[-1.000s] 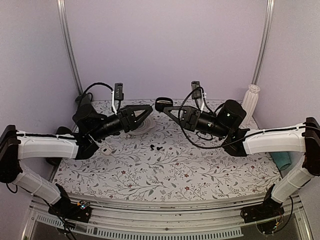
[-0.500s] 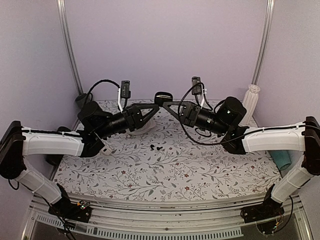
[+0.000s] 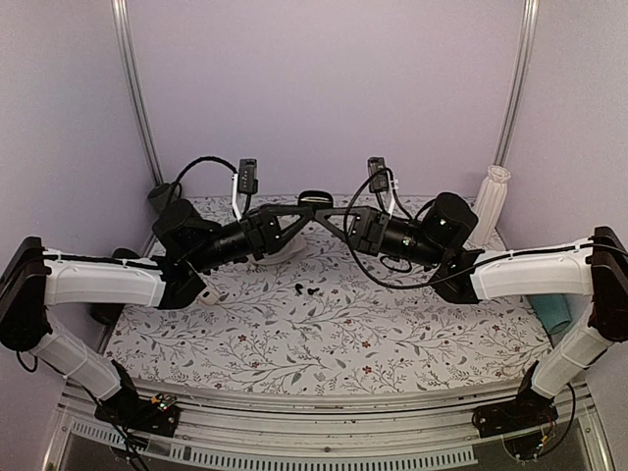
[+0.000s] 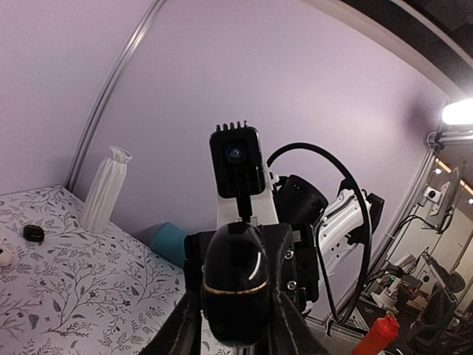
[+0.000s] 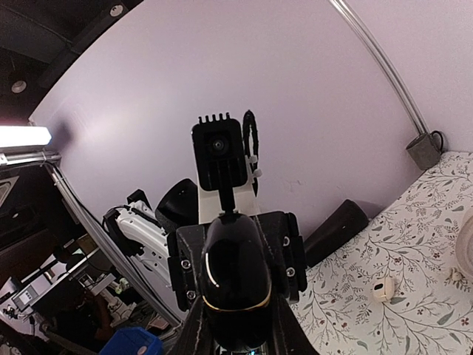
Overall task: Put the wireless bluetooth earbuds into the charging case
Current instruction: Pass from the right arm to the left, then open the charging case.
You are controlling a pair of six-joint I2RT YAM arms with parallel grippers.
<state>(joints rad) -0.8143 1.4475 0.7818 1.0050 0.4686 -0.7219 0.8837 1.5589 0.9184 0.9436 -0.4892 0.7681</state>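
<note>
Fingers (image 5: 194, 334) of my right gripper (image 3: 321, 209) clamp the case (image 3: 314, 198) in mid-air over the floral cloth (image 3: 392, 334), with lilac walls (image 3: 324, 88) behind. My left gripper (image 3: 308, 209) brackets the same case, but I cannot tell whether it grips. Both earbuds (image 3: 297, 288) lie on the cloth below, near centre. A teal cup (image 3: 556, 315) is partly hidden behind my right arm.

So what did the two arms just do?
The left arm edged inward. The right gripper, holding the charging case, kept it almost still. The left gripper came across to meet it, and its fingers now flank the case. The two earbuds stayed put on the table.
</note>
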